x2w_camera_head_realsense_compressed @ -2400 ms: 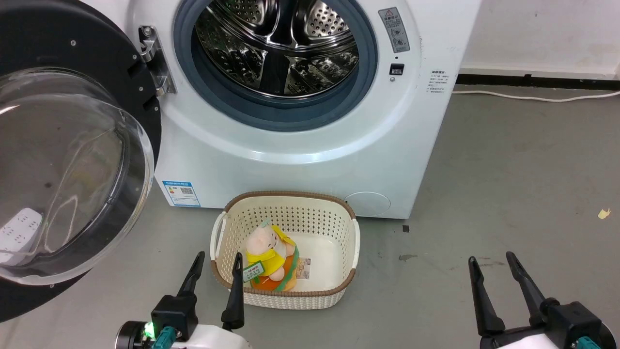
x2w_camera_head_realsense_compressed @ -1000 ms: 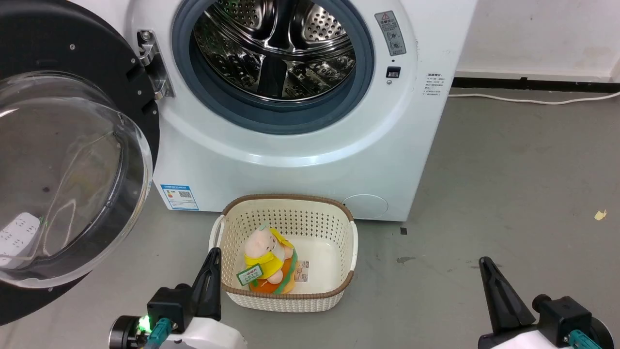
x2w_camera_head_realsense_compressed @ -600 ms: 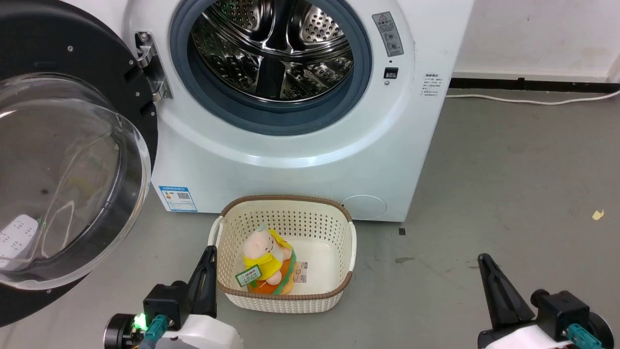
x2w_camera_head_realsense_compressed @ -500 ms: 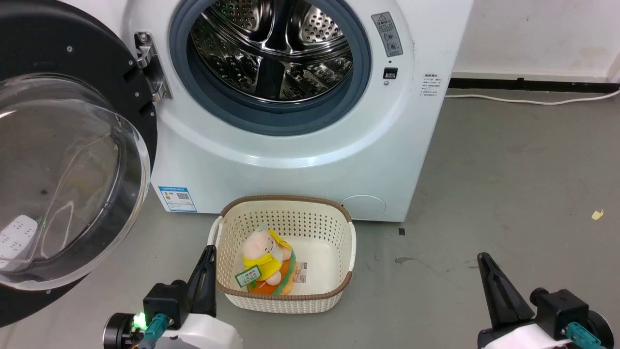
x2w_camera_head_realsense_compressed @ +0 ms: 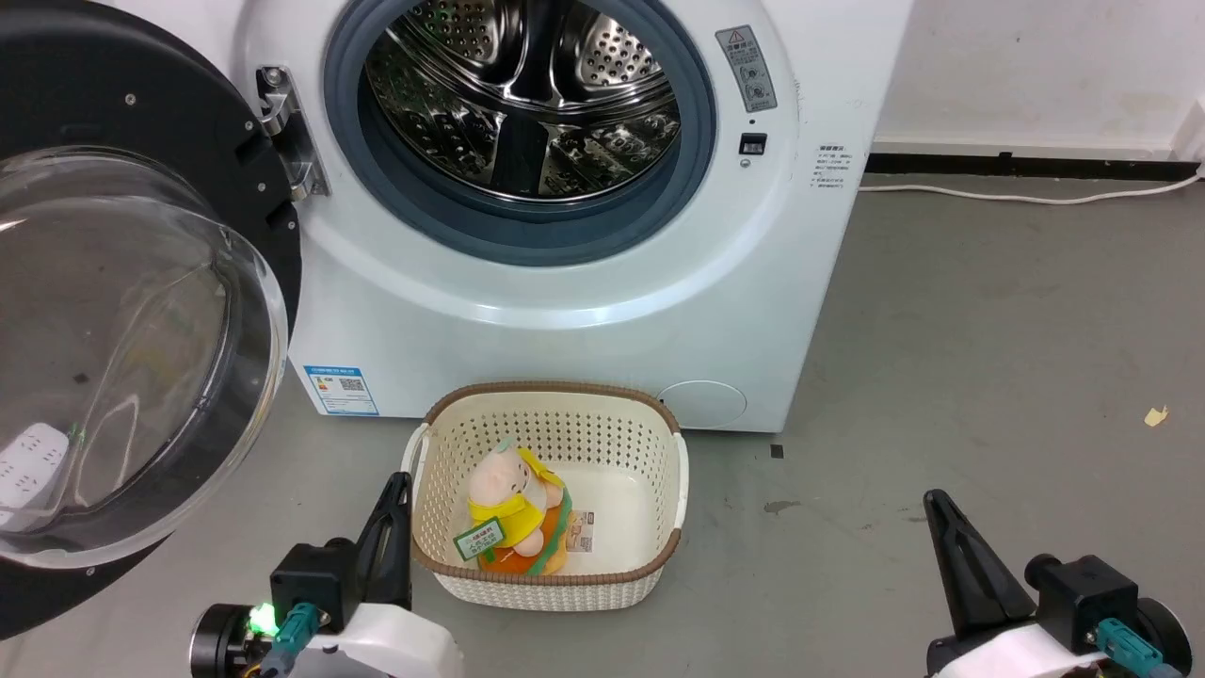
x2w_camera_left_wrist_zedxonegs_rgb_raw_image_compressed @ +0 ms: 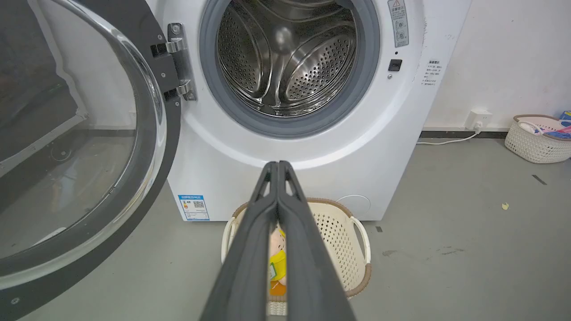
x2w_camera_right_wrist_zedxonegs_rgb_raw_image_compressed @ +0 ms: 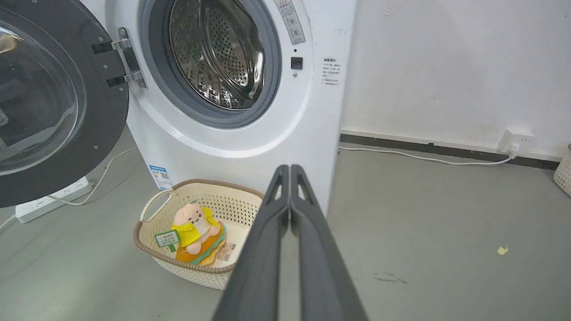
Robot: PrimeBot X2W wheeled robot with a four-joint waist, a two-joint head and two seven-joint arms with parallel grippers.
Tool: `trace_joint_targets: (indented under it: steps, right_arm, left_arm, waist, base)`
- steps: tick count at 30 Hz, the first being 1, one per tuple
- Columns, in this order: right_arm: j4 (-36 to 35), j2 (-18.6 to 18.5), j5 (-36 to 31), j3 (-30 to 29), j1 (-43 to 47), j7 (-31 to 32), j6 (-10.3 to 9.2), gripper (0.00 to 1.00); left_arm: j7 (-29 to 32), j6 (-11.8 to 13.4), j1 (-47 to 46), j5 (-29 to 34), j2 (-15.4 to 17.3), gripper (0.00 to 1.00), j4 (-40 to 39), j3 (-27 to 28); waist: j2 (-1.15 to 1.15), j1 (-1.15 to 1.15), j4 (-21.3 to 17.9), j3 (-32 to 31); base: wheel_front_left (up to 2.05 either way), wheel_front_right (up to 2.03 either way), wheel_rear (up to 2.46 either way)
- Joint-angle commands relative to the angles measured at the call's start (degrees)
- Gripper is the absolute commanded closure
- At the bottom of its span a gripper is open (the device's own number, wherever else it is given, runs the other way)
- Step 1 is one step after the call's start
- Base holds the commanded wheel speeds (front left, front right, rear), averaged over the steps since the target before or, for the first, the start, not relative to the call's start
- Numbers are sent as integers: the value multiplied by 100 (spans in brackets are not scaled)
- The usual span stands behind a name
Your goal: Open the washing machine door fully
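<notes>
Washing machine door (x2w_camera_head_realsense_compressed: 122, 358) stands wide open, left of washing machine (x2w_camera_head_realsense_compressed: 565, 301), hanging on its hinge. Left tool (x2w_camera_head_realsense_compressed: 402, 480) fingers pressed together, empty, just beside basket (x2w_camera_head_realsense_compressed: 546, 388) holding plush toy (x2w_camera_head_realsense_compressed: 513, 513). Right tool (x2w_camera_head_realsense_compressed: 932, 499) fingers together, empty, above floor

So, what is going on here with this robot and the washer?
The white washing machine is open. Its washing machine door is swung wide open to the left, exposing the steel drum. The robot's left pincer and right pincer are both shut, holding nothing, low and apart from the door. A cream basket with a plush toy in it sits on the floor before the washer.
</notes>
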Motion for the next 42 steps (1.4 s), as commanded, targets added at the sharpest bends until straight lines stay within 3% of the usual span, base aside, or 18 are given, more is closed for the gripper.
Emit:
trace_joint_targets:
  steps: [1,42]
  right_arm:
    - [-35,14,-50,-10,-85,32,3,100]
    - [-147,23,-247,-30,-224,515,5,100]
  left_arm:
    - [33,-15,54,56,-32,100,-48,35]
    - [513,-127,89,392,-91,100,-370,374]
  waist:
    - [0,0,-4,-2]
    - [0,0,-109,-58]
  base:
    - [0,0,0]
    - [0,0,0]
